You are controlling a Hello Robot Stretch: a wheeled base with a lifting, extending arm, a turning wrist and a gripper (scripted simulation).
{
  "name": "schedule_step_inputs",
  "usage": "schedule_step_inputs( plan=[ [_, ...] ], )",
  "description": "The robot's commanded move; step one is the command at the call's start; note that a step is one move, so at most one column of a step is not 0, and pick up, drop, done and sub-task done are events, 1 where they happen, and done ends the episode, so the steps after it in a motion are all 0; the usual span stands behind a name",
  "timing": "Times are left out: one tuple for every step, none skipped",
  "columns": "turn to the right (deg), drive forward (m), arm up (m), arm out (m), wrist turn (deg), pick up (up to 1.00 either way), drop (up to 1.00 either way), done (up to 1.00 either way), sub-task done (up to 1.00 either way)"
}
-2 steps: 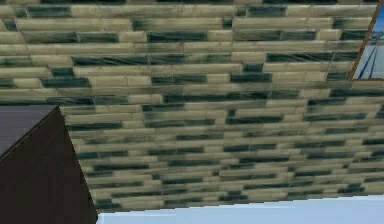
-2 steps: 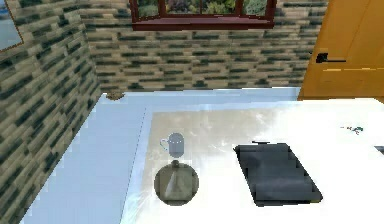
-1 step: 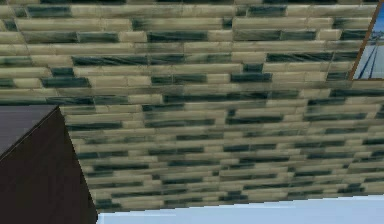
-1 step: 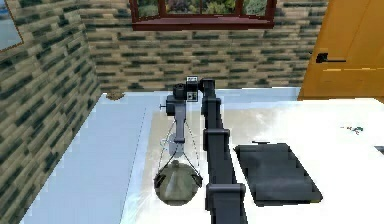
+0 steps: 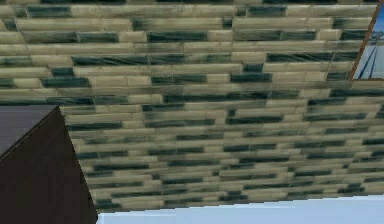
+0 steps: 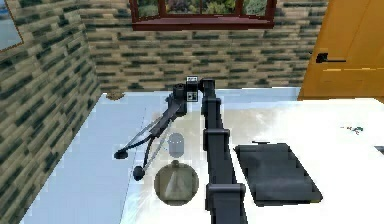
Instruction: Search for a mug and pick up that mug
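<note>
Across the arm side view, white counter (image 6: pixel 80 150) stopping short of a brick wall (image 6: pixel 200 60), with a red-framed window (image 6: pixel 200 14) above and an orange door (image 6: pixel 350 45) at the view's right. Dark square arm (image 6: pixel 213 140) rising from the bottom edge over the counter, two white marked squares (image 6: pixel 193 93) at its far end, jaws slanting down to the left of them above the white top. Cannot tell the state of the jaws, nor whether anything is held in them.

Small pale cylinder (image 6: pixel 176 145), see-through, upright on the counter just left of the arm and close by the jaws. Too faint to call a mug with certainty, though nearest to one in shape. Lower in the picture, round grey disc (image 6: pixel 175 182) with a cone-like hump, also just beside the arm. Right of the arm, flat dark tray (image 6: pixel 277 172) lying on the counter.

Ahead in the forward view, more brick wall (image 5: pixel 220 100) close up, dark cabinet (image 5: pixel 30 165) at lower left, pale flat edge (image 5: pixel 260 212) along the bottom.
</note>
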Motion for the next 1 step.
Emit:
schedule_step_inputs(
  plan=[
    [0.0, 0.0, 0.0, 0.0, 45.0, 0.0, 0.0, 0.0, 0.0]
  ],
)
